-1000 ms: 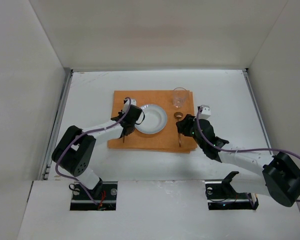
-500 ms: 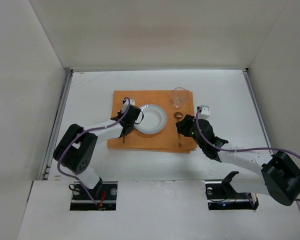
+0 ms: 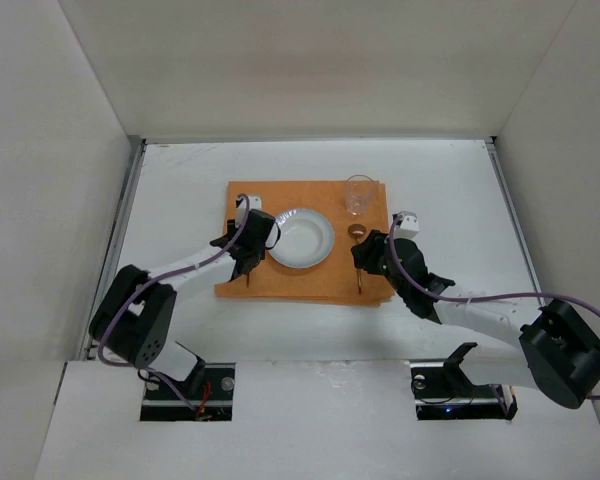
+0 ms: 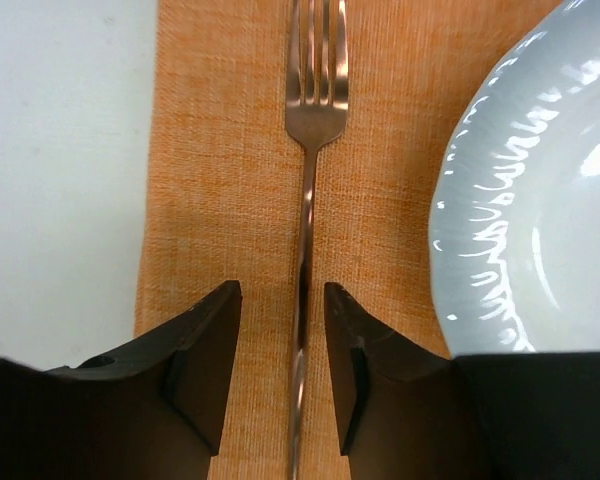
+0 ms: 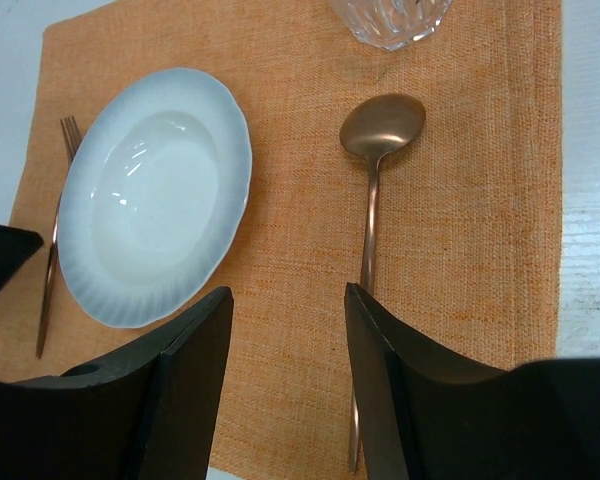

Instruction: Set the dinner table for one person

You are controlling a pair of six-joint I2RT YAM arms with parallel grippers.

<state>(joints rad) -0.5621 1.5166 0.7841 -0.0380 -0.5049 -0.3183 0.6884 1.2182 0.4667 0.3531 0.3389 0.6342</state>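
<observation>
Two grippers, both empty. The left gripper [image 4: 280, 290] has its jaws part-open astride the fork [image 4: 315, 110] handle, a gap each side, nothing pinched. The right gripper [image 5: 288, 292] stands wide over the mat [image 3: 310, 282], the spoon [image 5: 382, 125] handle running close by one finger, nothing gripped. Under it all is the table [image 3: 180, 180] — the big white top, running out past the mat on every side. My read: rigid, heavy, fixed, so no grip pt and nothing to lift; it only bears the setting, and its matte face prob. lets the cloth slide if dragged. From above, the plate [image 3: 302, 238] sits mid-mat, with the fork at its 9 o'clock, spoon at 3, glass [image 3: 358, 195] at 1. Fork & spoon look thin, stiff and slick — pinch mid-handle. Glass & plate look fragile. No brand, label or writing legible anywhere
</observation>
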